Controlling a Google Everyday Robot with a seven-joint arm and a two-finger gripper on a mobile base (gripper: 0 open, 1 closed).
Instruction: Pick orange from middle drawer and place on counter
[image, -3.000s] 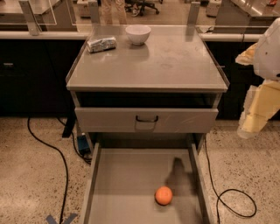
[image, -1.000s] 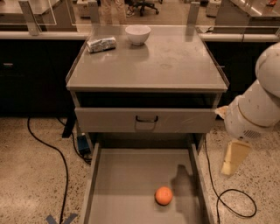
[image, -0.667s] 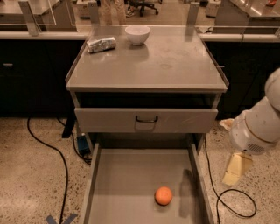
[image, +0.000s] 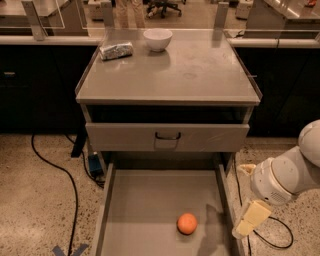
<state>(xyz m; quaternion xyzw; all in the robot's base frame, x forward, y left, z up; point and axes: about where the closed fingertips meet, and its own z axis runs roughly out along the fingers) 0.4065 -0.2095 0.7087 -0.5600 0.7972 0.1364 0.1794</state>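
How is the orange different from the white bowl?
The orange is bright orange; the bowl is white. The orange is smaller than the bowl. The orange lies in the open middle drawer; the bowl stands on the counter. Both look round. The gripper hangs by the drawer's right side.

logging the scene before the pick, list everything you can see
orange: 1, bright orange, on the middle drawer floor near its front
middle drawer: 1, grey, open
counter: 1, grey, cabinet top
bowl: 1, white, back of counter
foil packet: 1, silver, back left of counter
drawer front: 1, grey, black handle, above the open drawer
cables: 3, black, on the speckled floor
arm: 1, white, right of the drawer
hand: 1, pale yellow, low beside the drawer's right wall
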